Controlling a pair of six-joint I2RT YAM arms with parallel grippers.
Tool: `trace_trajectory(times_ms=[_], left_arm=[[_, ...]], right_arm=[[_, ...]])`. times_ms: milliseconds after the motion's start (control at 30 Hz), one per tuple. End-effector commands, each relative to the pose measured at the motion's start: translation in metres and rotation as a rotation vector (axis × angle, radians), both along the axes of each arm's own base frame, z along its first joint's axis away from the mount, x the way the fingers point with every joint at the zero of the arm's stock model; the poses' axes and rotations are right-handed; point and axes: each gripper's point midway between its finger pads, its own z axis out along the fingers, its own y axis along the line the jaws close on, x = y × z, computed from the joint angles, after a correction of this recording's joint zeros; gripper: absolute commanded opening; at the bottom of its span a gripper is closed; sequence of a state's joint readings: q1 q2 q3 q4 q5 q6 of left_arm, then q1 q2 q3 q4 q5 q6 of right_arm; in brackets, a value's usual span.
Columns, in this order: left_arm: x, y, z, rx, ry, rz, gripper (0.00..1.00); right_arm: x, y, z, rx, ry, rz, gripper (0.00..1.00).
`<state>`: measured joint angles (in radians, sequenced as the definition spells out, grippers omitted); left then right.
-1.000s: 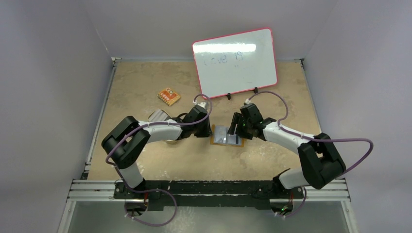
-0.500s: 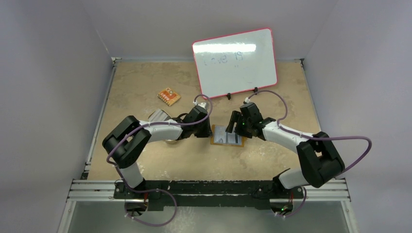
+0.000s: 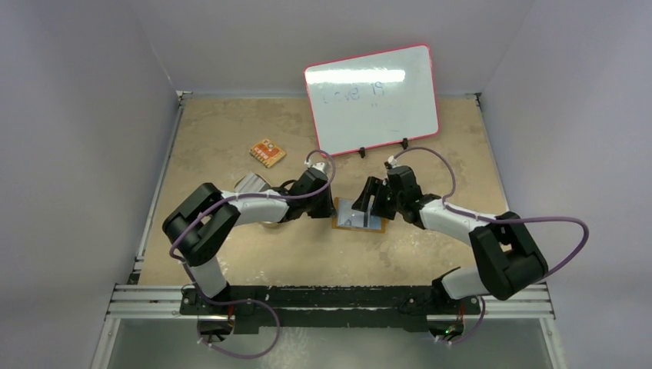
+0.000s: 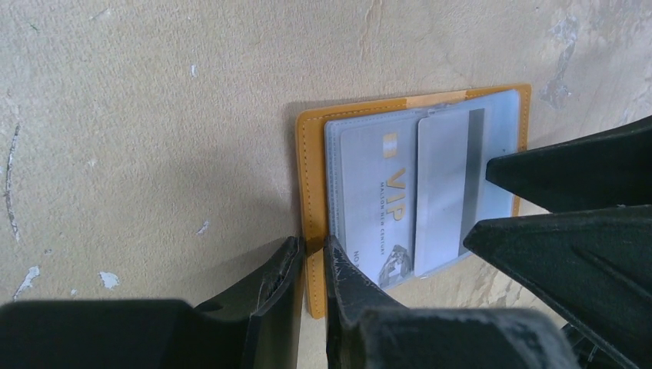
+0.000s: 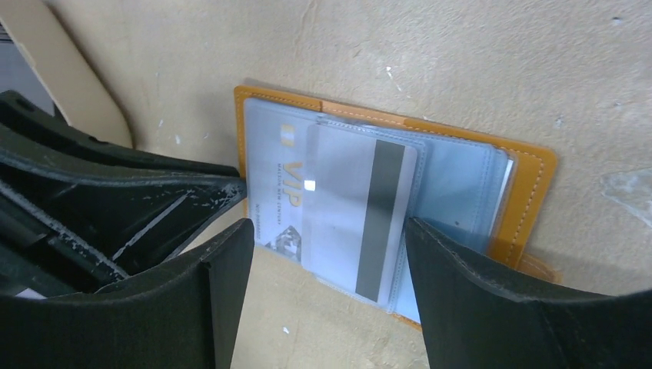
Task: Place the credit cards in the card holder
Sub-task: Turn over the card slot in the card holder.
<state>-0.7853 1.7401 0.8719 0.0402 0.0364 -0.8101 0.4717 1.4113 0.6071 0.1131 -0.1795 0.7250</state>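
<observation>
Found card holder (image 3: 358, 217) lying open at centre of table (image 3: 223, 131), credit cards (image 4: 369, 192) in its clear sleeves. Noted left gripper (image 4: 311, 257) pinched narrow on its orange edge at 9 o'clock. Noted right gripper (image 5: 327, 234) spread wide at 3 o'clock, straddling striped card (image 5: 361, 207).

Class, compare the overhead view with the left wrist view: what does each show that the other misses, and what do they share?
Only the overhead view shows the whiteboard at the back and the patterned orange piece. Only the left wrist view shows the card lettered VIP and the left gripper pinching the wallet's orange edge. Both show the open card holder lying on the table.
</observation>
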Motion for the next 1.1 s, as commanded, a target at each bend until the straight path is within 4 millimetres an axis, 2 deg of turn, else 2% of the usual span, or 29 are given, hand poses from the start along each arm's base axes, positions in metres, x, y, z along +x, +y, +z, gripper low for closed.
trace_trajectory(times_ms=[0,200,633,833,1067], left_arm=[[0.006,-0.007,0.006,-0.047,-0.018,0.007,0.14],[0.006,-0.008,0.005,-0.048,-0.016,0.006,0.14],[0.006,-0.010,0.008,-0.059,-0.018,0.006,0.14],[0.005,-0.011,0.010,-0.071,-0.017,0.006,0.14],[0.006,-0.011,0.013,-0.081,-0.021,0.012,0.14]], right_arm=[[-0.003,0.025,0.026,0.164,-0.044,0.081,0.73],[0.000,0.031,0.045,0.270,-0.082,0.105,0.73],[-0.003,0.042,0.076,0.375,-0.136,0.159,0.72],[-0.008,0.048,0.082,0.427,-0.129,0.192,0.72],[-0.006,0.048,0.068,0.413,-0.106,0.186,0.72]])
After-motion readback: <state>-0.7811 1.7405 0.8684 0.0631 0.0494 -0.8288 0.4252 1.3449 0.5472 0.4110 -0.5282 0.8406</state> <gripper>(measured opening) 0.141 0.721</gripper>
